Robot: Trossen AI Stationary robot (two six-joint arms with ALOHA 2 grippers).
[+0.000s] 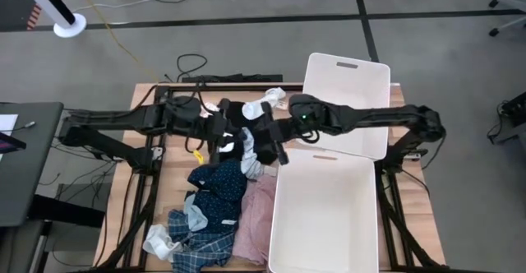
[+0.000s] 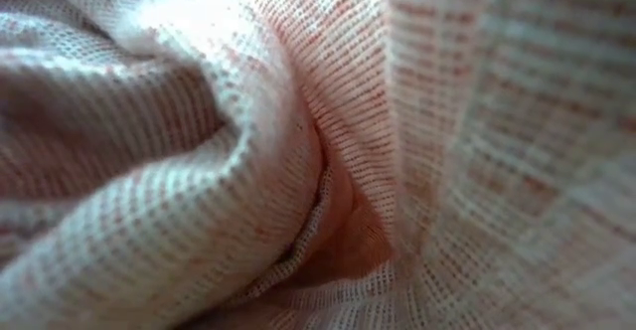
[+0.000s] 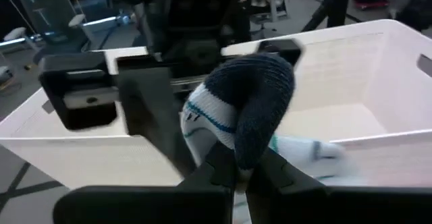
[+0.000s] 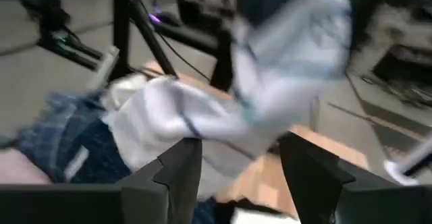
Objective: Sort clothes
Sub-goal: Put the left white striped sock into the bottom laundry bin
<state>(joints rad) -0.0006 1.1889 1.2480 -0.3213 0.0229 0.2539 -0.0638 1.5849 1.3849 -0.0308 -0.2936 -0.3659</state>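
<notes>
Sock [image 3: 243, 109] clamped in left pincer [image 3: 239, 170]; right pincer [image 4: 239, 160] spread.

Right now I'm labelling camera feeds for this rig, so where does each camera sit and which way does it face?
High view: above the table, facing straight down; both arms meet over the clothes pile beside the white bin.
Low view: at table height, lens smothered by the pink piece; no robot shows.
Left wrist view: on the left arm, facing the bin past the left gripper, shut on a sock.
Right wrist view: on the right arm, facing the pile past the open right gripper.
Shared: both wrist views show the sock.
</notes>
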